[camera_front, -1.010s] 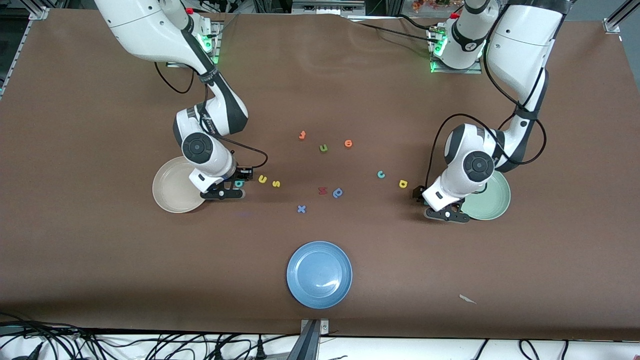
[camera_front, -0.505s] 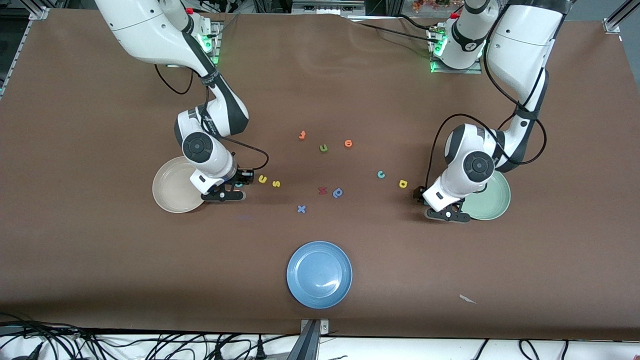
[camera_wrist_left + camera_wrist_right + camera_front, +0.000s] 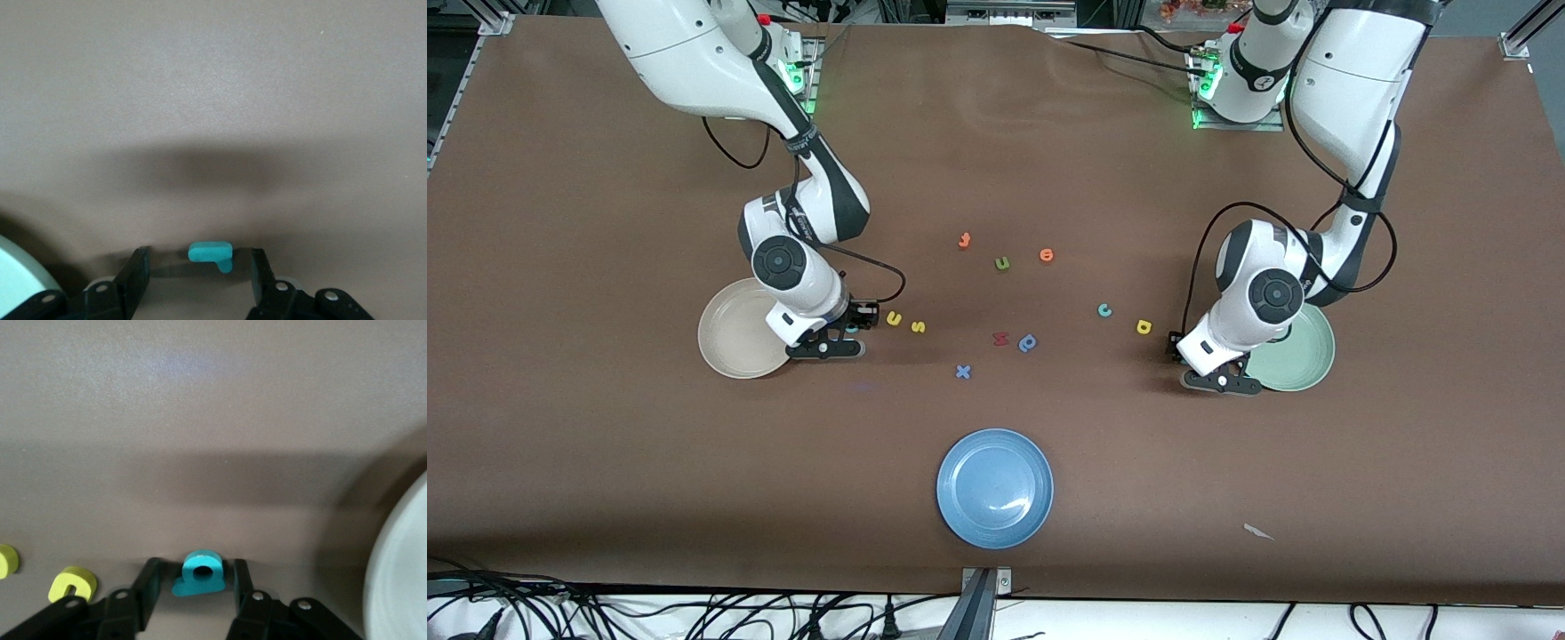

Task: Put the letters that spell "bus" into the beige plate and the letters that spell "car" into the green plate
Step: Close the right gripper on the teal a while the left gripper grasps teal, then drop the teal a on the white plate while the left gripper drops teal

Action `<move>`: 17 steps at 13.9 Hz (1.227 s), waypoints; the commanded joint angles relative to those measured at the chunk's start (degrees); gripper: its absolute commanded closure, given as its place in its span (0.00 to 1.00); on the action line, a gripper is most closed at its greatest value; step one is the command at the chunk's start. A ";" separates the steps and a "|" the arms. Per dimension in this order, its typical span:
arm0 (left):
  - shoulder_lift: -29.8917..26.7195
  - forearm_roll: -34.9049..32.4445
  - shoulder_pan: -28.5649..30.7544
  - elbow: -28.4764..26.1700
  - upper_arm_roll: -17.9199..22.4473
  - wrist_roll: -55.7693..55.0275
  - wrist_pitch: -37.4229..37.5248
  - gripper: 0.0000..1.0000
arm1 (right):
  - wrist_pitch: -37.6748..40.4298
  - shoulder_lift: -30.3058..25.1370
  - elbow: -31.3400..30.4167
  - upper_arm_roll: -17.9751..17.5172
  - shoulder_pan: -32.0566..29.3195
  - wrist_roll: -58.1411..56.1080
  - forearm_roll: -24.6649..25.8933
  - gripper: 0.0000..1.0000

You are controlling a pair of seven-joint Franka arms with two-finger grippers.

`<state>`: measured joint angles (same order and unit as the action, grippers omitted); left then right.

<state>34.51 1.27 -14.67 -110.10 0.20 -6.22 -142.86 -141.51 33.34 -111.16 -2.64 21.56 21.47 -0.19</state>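
- Brown tabletop (image 3: 605, 178): the right gripper (image 3: 193, 587) straddles the teal b (image 3: 198, 573) beside the beige plate (image 3: 734, 333), fingers narrow but apart from it.
- Left gripper (image 3: 198, 277) brackets the teal r (image 3: 211, 253) beside the green plate (image 3: 1303, 360), gaps on both sides.
- Risk: thin flat letters may skid or tilt if one finger touches first.
- The r's long bar lies crosswise between the fingers; the b's stem likewise.

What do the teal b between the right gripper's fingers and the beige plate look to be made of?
Teal b: looks like foam or soft plastic, matte, going by its thick slab shape, rounded edges and lack of shine; which of the two cannot be told.
Beige plate: probably hard plastic or glazed ceramic, smooth with a faint sheen and a raised rim; either fits the look.
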 commanded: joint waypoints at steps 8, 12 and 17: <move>0.29 0.83 -1.42 0.50 1.03 0.16 0.65 0.78 | 0.52 -1.59 1.37 -0.17 -0.21 -1.17 -0.52 0.82; 0.12 0.75 -1.42 0.59 1.03 0.25 0.83 0.78 | 13.06 -5.81 6.82 2.81 -0.38 -1.17 -0.52 0.82; -2.43 0.49 -0.63 0.94 1.03 0.51 4.25 0.78 | 22.76 -8.02 7.89 11.76 -0.47 -8.97 -0.16 0.82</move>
<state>34.14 1.27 -15.23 -109.24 0.62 -6.25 -140.84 -120.18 25.33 -102.57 6.51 21.05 16.31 -0.18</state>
